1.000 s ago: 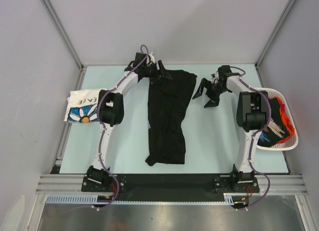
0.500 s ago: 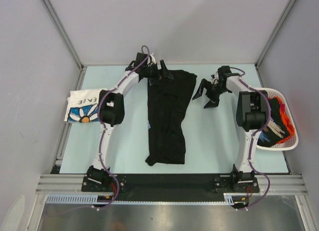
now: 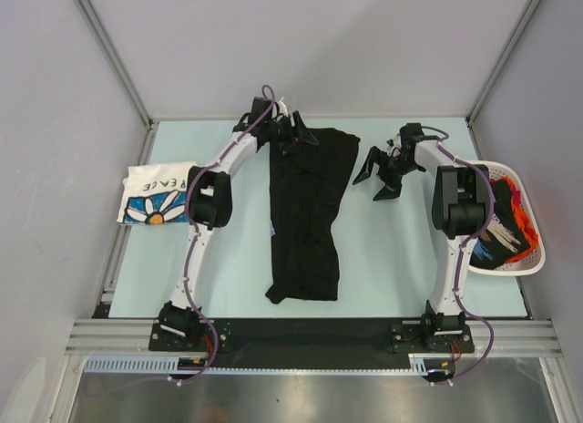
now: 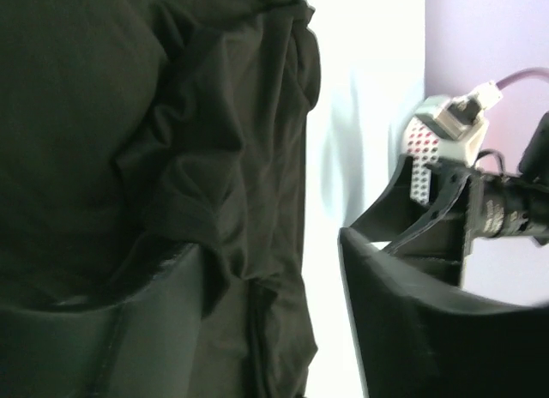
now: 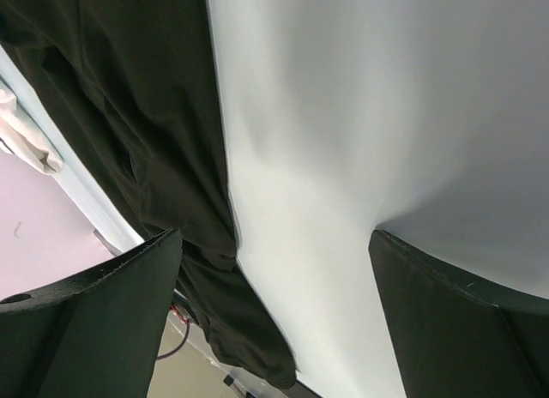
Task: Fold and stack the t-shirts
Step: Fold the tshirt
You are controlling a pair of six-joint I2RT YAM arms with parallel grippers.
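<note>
A large black t-shirt lies folded into a long strip down the middle of the table. My left gripper is at its far left corner. In the left wrist view that gripper is open, with rumpled black cloth lying against the left finger and bare table showing before the right finger. My right gripper stands open over bare table just right of the shirt. In its own view the right gripper is empty, and the shirt's edge runs by its left finger. A white flower-print t-shirt lies folded at the left edge.
A white slotted basket at the right edge holds orange and dark t-shirts. Grey walls and metal posts close in the pale blue table on three sides. Both arm bases sit on the black rail at the near edge.
The left gripper has shifted slightly right along the shirt's far edge, and its jaws stand narrower than a second ago. The right gripper has edged a little farther away, still open.
</note>
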